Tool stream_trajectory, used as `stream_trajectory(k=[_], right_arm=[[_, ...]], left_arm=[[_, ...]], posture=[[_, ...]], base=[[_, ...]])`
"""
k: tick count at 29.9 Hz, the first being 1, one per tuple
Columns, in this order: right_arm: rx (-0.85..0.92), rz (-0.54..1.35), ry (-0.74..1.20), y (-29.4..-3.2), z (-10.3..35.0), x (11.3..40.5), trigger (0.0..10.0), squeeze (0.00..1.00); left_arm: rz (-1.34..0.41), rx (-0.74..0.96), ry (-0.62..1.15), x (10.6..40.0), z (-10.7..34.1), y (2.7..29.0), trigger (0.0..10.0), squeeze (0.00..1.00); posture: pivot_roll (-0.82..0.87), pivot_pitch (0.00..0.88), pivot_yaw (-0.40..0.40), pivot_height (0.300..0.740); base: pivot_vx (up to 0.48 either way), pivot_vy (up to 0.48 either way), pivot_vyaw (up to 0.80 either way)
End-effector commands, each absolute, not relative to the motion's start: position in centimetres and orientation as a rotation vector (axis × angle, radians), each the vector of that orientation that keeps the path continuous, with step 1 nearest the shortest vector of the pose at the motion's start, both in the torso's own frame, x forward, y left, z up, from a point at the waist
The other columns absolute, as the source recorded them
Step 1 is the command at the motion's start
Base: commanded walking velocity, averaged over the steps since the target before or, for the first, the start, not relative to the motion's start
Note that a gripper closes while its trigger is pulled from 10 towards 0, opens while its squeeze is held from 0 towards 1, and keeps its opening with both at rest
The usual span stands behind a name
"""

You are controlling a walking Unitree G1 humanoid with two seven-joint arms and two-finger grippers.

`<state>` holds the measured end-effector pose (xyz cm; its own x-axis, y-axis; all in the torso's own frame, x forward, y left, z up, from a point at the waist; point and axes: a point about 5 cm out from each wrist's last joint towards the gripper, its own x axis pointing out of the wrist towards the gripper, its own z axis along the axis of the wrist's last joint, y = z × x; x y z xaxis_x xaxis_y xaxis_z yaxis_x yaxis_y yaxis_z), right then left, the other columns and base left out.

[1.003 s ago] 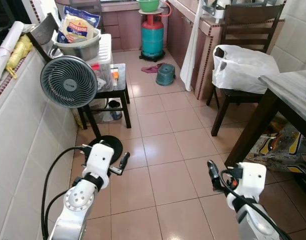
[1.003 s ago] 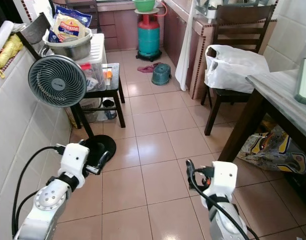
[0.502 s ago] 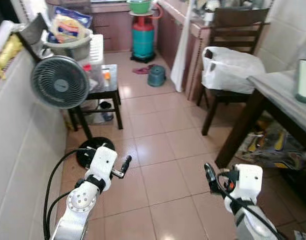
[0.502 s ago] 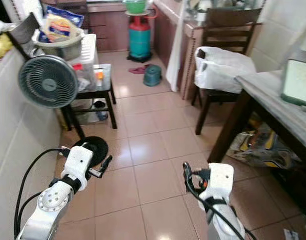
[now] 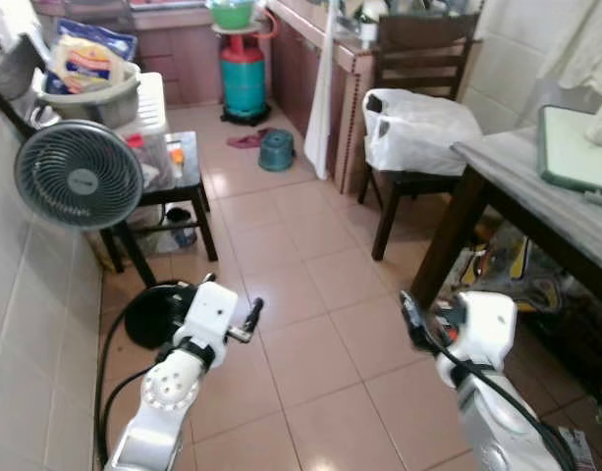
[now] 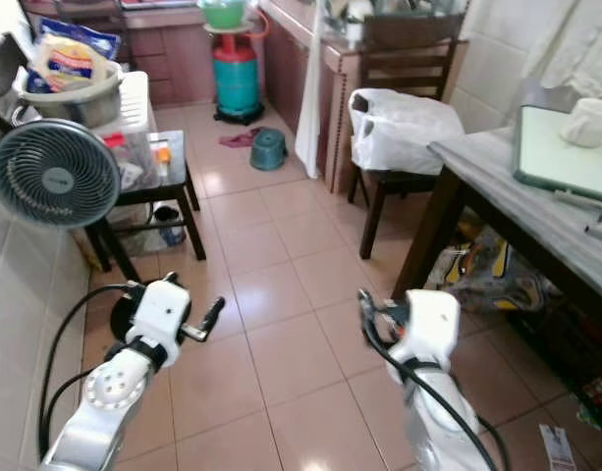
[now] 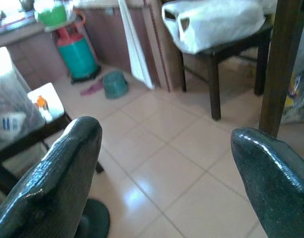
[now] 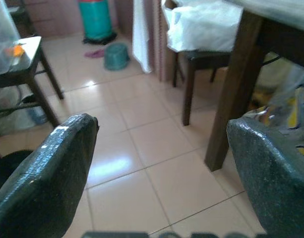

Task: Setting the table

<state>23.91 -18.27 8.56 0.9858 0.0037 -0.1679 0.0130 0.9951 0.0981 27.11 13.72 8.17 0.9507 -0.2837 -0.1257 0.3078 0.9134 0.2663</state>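
left gripper (image 7: 161, 163): held wide open, nothing gripped | right gripper (image 8: 156, 168): held wide open, nothing gripped | dining table (image 6: 477, 162): seen at right

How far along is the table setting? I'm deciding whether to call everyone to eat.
Barely started. Done: a green mat with a white cup lies on the table; whether the robot put them there can't be told. In hand: nothing; the left gripper and right gripper are open and empty above the floor. Left: fetching and laying everything else.
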Motion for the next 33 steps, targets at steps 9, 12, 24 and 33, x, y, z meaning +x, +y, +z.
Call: stream_trajectory(k=[9,12,24,33], right_arm=[[0.138,-0.016,0.167,-17.2,8.1,23.9,10.0,0.00],[0.134,-0.019,0.168,-17.4,8.1,23.9,10.0,0.00],[0.104,-0.061,0.141,-18.2,9.0,24.4,10.0,0.00],[0.098,-0.065,0.145,-18.1,8.9,24.7,10.0,0.00]], left_arm=[[-0.282,0.311,0.119,27.3,7.8,15.0,10.0,0.00],[-0.276,0.313,0.115,27.6,7.9,14.9,10.0,0.00],[-0.282,0.280,0.099,28.8,8.2,14.1,10.0,0.00],[-0.244,0.282,0.095,29.5,8.2,14.3,10.0,0.00]], posture=[[-0.02,0.000,0.047,0.740],[-0.02,0.000,0.045,0.740],[-0.05,0.000,0.030,0.740],[-0.05,0.000,0.015,0.740]], base=[[0.000,0.000,-0.76],[0.000,0.000,-0.75],[0.000,0.000,-0.75],[0.000,0.000,-0.75]])
